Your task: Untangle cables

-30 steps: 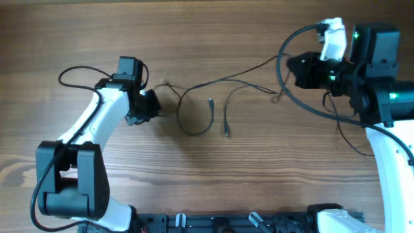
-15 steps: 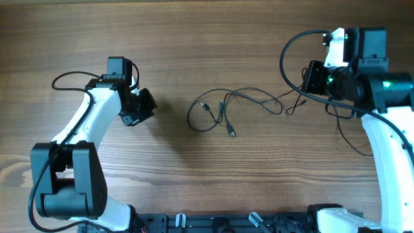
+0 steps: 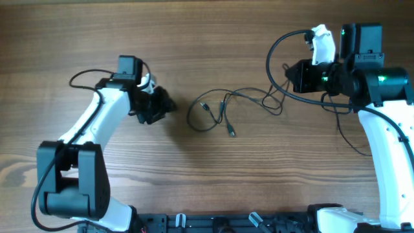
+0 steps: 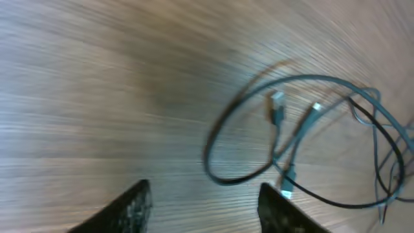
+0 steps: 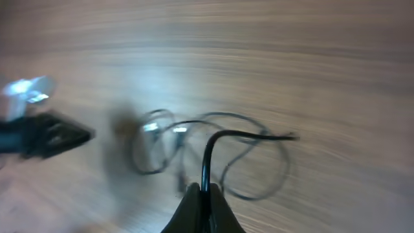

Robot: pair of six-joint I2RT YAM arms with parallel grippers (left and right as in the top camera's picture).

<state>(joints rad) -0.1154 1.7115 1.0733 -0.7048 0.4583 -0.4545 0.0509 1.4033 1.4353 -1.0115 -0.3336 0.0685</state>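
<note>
Near the middle of the table (image 3: 213,188) lie the cables (image 3: 223,107), loosely looped. At their 9 o'clock the left gripper (image 3: 163,107) hovers, fingers spread. At 2 o'clock the right gripper (image 5: 202,193) pinches one strand.

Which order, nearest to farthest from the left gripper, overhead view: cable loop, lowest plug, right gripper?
1. cable loop, just right of the left gripper.
2. lowest plug, mid-table, below the loop.
3. right gripper, far right.
</note>
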